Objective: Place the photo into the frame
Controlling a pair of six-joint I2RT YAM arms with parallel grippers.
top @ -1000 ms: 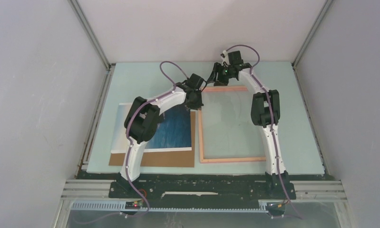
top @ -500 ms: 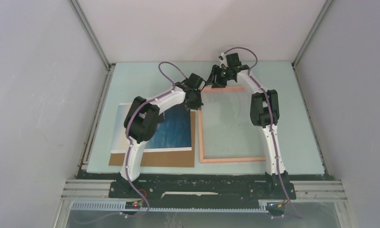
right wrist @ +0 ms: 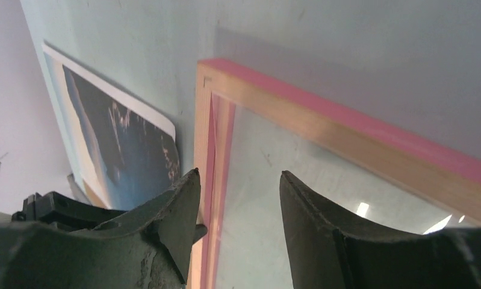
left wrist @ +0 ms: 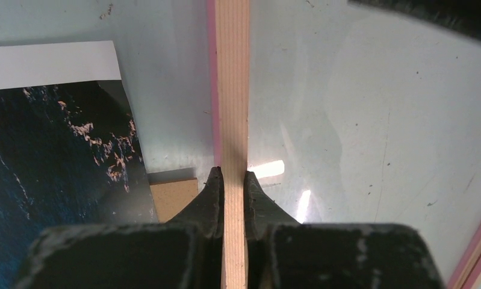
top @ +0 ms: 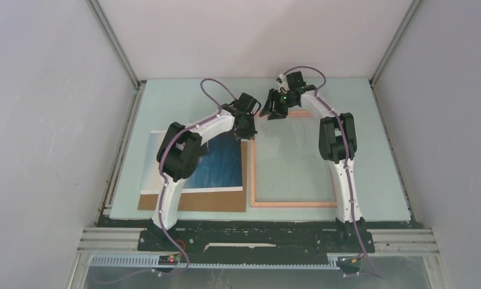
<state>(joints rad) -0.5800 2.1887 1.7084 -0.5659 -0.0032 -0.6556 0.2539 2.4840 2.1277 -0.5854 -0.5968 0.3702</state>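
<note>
The salmon-pink frame (top: 292,203) lies right of centre, its see-through middle showing the table. My left gripper (top: 250,133) is shut on the frame's left rail (left wrist: 233,120) near its far left corner. The photo (top: 221,164), blue sea with white border, lies left of the frame on the brown cardboard sheet (top: 192,202); it also shows in the left wrist view (left wrist: 51,156) and the right wrist view (right wrist: 123,150). My right gripper (top: 273,113) is open above the frame's far left corner (right wrist: 209,78), holding nothing.
The pale green table mat (top: 376,156) ends near the grey side walls. The brown cardboard corner (left wrist: 174,197) sits just left of my left fingers. Both arms crowd the frame's far left corner.
My right gripper has moved slightly toward the near side. The frame's far edge has hardly moved. The left arm has held still.
</note>
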